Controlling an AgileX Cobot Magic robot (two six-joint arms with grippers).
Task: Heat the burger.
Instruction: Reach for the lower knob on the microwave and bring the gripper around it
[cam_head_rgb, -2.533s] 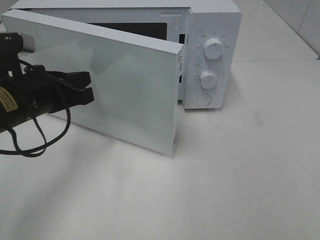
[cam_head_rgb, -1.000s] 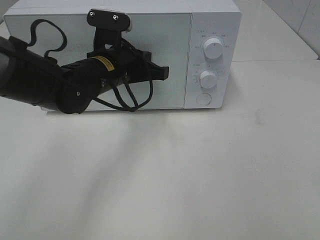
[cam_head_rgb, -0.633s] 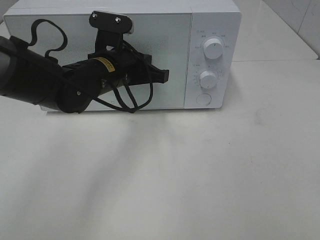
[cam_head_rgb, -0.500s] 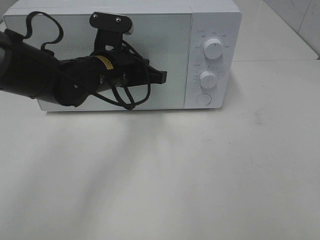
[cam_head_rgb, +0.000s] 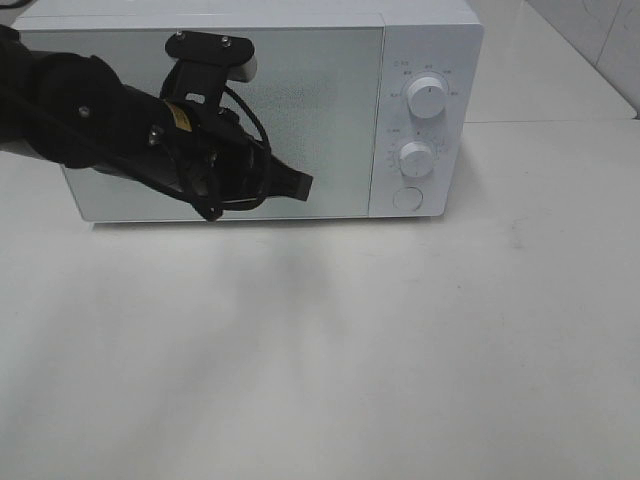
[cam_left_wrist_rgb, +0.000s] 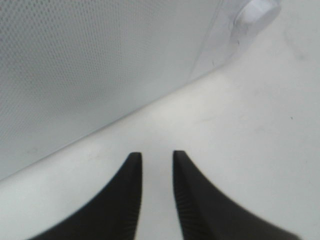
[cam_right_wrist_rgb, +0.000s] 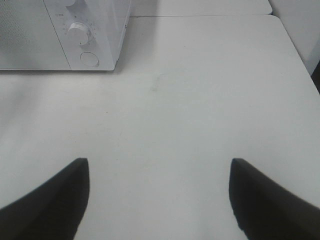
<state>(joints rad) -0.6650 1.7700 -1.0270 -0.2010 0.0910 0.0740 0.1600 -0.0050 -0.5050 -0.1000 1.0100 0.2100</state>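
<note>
Burger: unseen; microwave (cam_head_rgb: 330, 100) shut, rear edge of table (cam_head_rgb: 420, 360). Likely soft; grip sides gently. Left fingers (cam_left_wrist_rgb: 129, 200) barely parted, right fingers (cam_right_wrist_rgb: 52, 202) spread.

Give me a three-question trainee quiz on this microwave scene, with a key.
1. True or false: the microwave door stands open.
2. How many dials sit above the round button? A one, B two, C three.
3. Fill in: the gripper in front of the door is the ____ one.
Key: 1 false, it is shut. 2 B. 3 left; the left gripper has its jaws slightly apart and empty, while the right gripper is open over the table.
</note>
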